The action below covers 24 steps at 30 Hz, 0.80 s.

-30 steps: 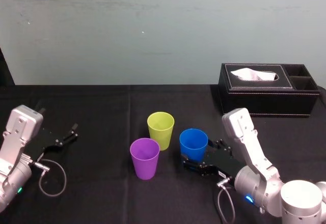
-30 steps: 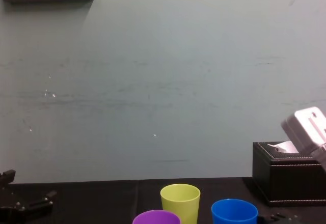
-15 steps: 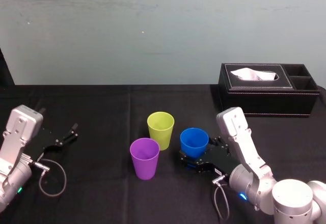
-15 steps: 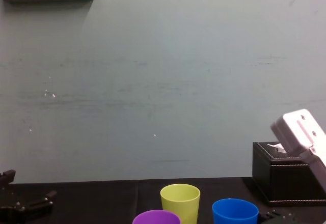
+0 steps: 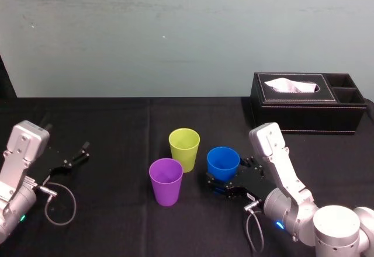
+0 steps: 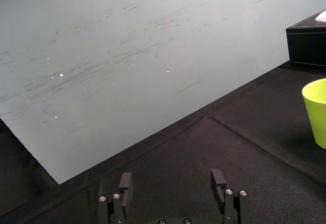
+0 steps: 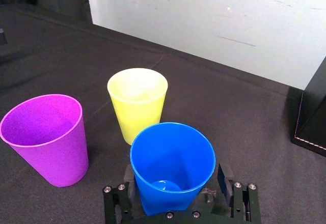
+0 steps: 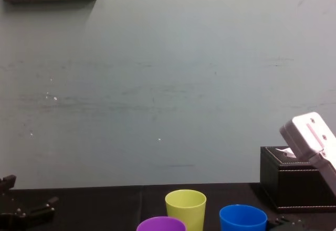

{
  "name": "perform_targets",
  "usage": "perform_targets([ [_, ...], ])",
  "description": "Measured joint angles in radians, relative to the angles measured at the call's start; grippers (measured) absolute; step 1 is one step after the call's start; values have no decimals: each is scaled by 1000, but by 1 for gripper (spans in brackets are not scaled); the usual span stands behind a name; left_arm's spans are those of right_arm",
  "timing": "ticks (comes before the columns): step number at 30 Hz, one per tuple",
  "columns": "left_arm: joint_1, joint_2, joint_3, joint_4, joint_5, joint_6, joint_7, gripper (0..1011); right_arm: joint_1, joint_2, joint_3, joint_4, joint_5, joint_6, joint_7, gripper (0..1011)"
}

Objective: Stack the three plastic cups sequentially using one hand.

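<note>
Right gripper spread, straddling base of blue cup; contact unclear. Yellow-green cup and purple cup stand to its left. Left gripper parked far left, spread.

Reaches in from the right with the right arm, silver-grey link sloping down and back from a raised end toward a round joint, small blue glow beside that joint; holds the right gripper low, pointing forward and toward the left; right fingers spread apart, parallel, black, with screw heads along the near edge of the gripper body. Rests the left arm at the far left, silver link tilted upward, thin cable looping from the wrist; points the left gripper forward and toward the middle, low; left fingers parted wide, standing straight and parallel.
</note>
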Motion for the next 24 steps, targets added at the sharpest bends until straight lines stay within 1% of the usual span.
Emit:
perform_targets([
  [9,0,0,0,0,0,0,0,1000,0,1,0,-1,3,1,2,997],
  [12,0,0,0,0,0,0,0,1000,0,1,0,-2,4,1,2,947],
  [13,0,0,0,0,0,0,0,1000,0,1,0,-2,4,2,2,915],
  [14,0,0,0,0,0,0,0,1000,0,1,0,-2,4,2,2,908],
  [15,0,0,0,0,0,0,0,1000,0,1,0,-2,4,2,2,853],
  [19,0,0,0,0,0,0,0,1000,0,2,0,-2,5,2,2,772],
  [24,0,0,0,0,0,0,0,1000,0,2,0,-3,5,2,3,732],
])
